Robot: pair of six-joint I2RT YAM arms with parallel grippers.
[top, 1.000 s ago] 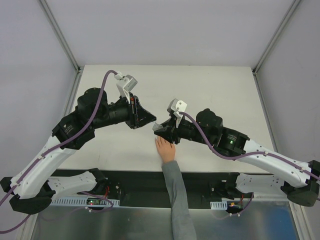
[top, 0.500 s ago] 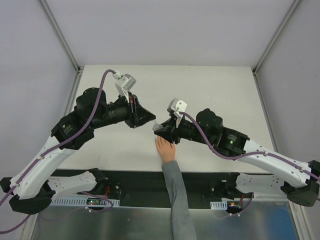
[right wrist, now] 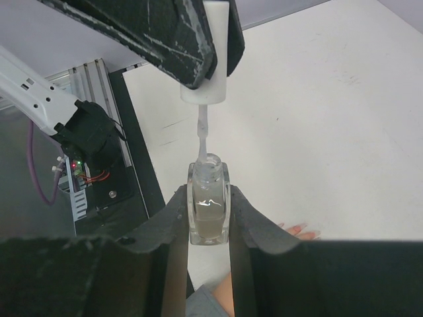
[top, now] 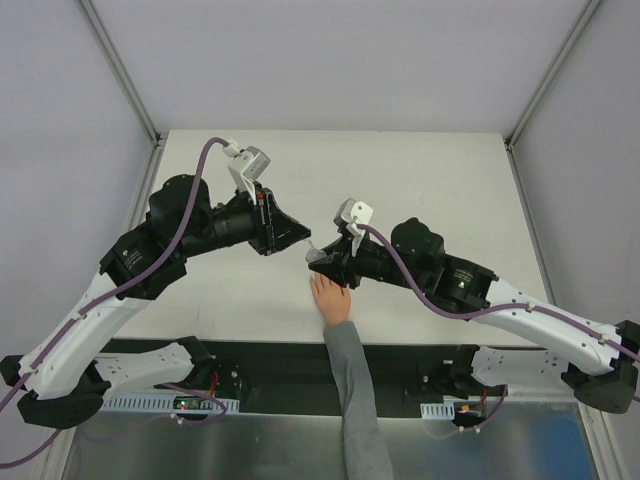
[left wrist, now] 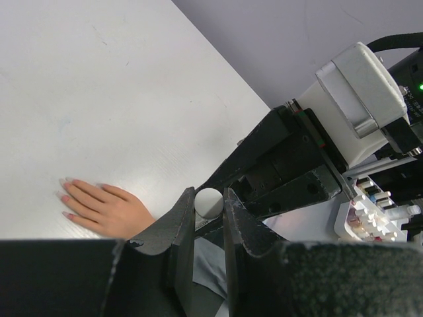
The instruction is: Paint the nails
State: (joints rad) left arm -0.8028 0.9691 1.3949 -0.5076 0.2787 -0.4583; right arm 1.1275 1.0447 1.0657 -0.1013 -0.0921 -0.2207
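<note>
A pale peach-pink hand [top: 330, 299] with a grey sleeve lies flat on the table near the front edge, fingers together; its nails [left wrist: 66, 189] show pale pink in the left wrist view. My right gripper [right wrist: 209, 198] is shut on a small clear polish bottle [right wrist: 209, 210], held above the table just beyond the fingertips. My left gripper [left wrist: 209, 198] is shut on the white brush cap [left wrist: 209, 202]; the cap [right wrist: 206, 59] hangs above the bottle with the brush stem [right wrist: 203, 135] dipping into the bottle's neck. In the top view the two grippers meet at the bottle [top: 314, 254].
A white rack of small polish bottles [left wrist: 370, 218] shows at the right of the left wrist view. The white table [top: 440, 180] is walled by grey panels at the back and sides. A black rail with electronics [top: 290, 375] runs along the near edge.
The left arm has shifted slightly, drawing the cap a little back from the bottle. The right arm and the hand have stayed put.
</note>
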